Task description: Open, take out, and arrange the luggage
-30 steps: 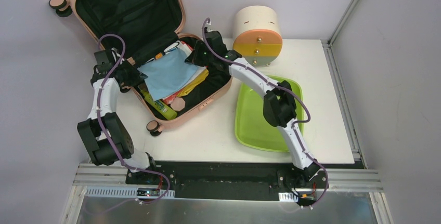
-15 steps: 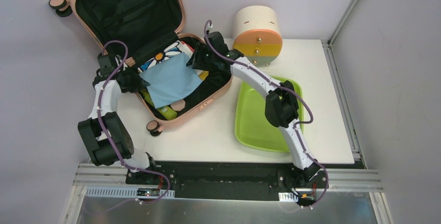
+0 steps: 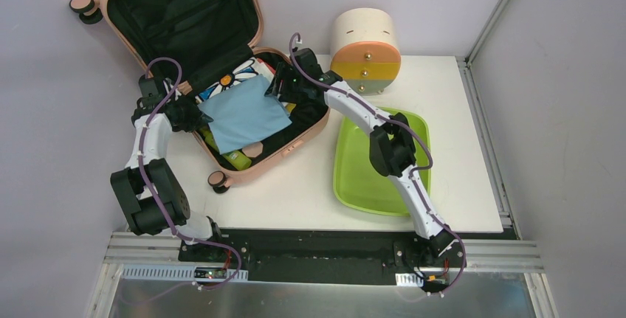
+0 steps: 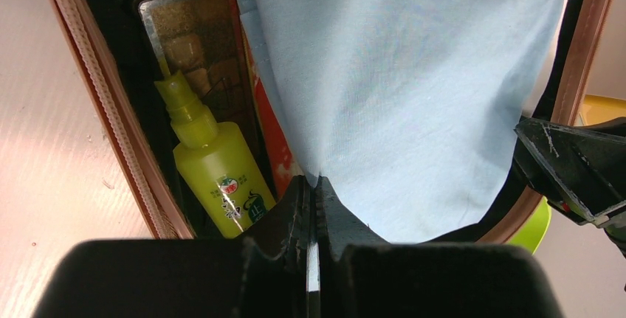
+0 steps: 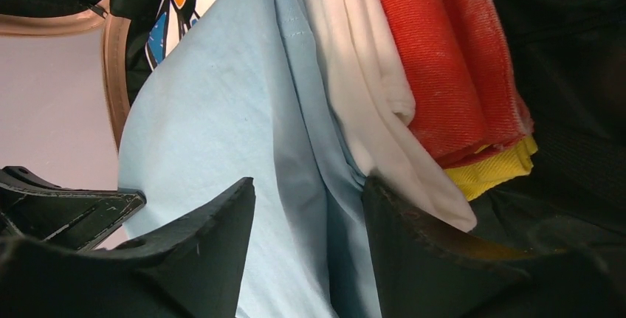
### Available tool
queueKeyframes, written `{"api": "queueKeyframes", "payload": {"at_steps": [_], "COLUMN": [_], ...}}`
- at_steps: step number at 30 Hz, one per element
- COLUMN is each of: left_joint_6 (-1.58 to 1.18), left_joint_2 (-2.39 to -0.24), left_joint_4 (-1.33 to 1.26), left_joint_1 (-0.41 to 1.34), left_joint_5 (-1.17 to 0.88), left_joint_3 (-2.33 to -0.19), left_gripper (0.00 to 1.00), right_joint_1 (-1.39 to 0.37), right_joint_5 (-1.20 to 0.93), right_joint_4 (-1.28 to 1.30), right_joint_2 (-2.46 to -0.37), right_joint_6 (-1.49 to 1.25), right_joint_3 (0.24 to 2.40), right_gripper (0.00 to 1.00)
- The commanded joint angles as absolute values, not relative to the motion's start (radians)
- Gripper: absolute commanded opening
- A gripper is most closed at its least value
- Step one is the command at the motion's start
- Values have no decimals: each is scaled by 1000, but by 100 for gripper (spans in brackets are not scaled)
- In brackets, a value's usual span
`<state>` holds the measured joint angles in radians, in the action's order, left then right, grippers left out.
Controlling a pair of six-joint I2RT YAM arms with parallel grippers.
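Peach-pink luggage (image 3: 299, 139) lies open at the far left of the table (image 3: 295, 192). The left gripper (image 4: 311, 185) is pinched tight on a corner of the light blue cloth (image 4: 413, 89) inside it. The right gripper (image 5: 308, 185) hangs over the same cloth with its fingers apart.

The left arm (image 3: 144, 141) rises from its base at the near edge, folds at a dark elbow low on the left and runs its white forearm away from the camera, the wrist turned inward to the right. Its left jaws are pressed flat together, pinching a corner of light-blue cloth (image 4: 413, 97). The right arm (image 3: 354, 111) stretches from its base through a dark elbow and reaches far and leftward toward the other arm; its right jaws stand apart, the two dark fingers (image 5: 214, 237) spread with a clear gap between them and gripping nothing.
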<state>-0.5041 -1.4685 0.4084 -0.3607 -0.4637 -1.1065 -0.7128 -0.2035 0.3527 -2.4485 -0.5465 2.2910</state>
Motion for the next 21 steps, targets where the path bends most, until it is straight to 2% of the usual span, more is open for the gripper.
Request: {"api": "queueKeyframes", "payload": {"at_steps": [1, 7, 8, 9, 13, 17, 21], "left_joint_6": [-473, -469, -469, -469, -469, -468, -469], "left_joint_2": [-1468, -1475, -1476, -1476, -1474, -1471, -1475], "left_joint_4": [417, 417, 417, 417, 417, 417, 417], "left_joint_1": [-360, -360, -360, -360, -360, -360, -360], "left_joint_5": [-474, -470, -382, -465, -465, -465, -467], "left_joint_3": [-1126, -1126, -1127, -1127, -1127, -1126, -1126], "left_gripper": [0, 0, 0, 0, 0, 0, 0], "right_joint_1": [-709, -710, -711, -709, -709, -706, -706], "right_joint_5": [-203, -236, -233, -230, -206, -202, -207], "right_joint_4": [347, 309, 304, 296, 258, 263, 274], "right_joint_2": [-2454, -2447, -2436, -2425, -2390, -2404, -2421], "right_joint_6": [-521, -483, -476, -465, -432, -417, -427], "right_joint_3": [2351, 2364, 2361, 2358, 2332, 2336, 2335], "right_gripper": [60, 61, 60, 59, 58, 63, 64]}}
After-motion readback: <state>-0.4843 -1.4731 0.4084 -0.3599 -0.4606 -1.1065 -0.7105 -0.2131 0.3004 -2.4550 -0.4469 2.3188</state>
